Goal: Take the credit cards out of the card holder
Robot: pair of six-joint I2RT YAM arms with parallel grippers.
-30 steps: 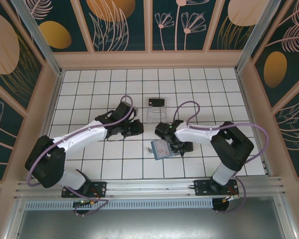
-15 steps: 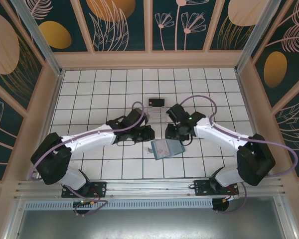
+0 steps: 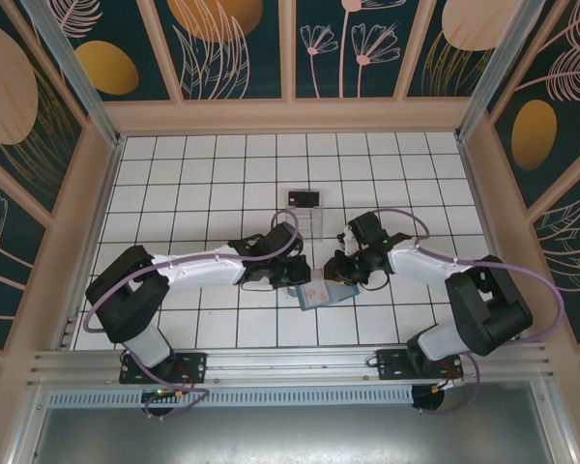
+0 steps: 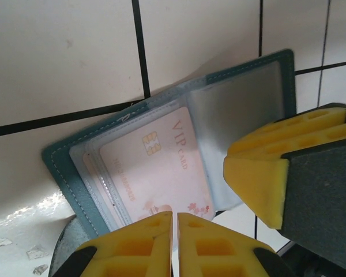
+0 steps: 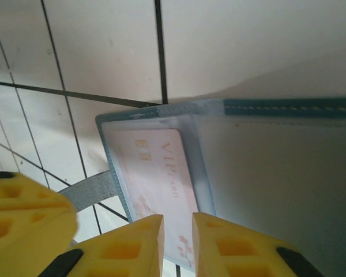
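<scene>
Showing a pale glossy card point(image 4: 155, 167) inside the clear sleeve point(image 4: 242, 115) of a stitched teal card holder point(image 4: 60, 167); left pincer point(image 4: 174, 242) pressed together, right pincer point(image 5: 177, 242) slightly open.

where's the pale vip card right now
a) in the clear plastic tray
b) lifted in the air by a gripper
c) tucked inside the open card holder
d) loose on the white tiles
c: the pale vip card sits behind clear plastic inside the open teal card holder, with the holder's stitched edge framing it in both wrist views.
</scene>
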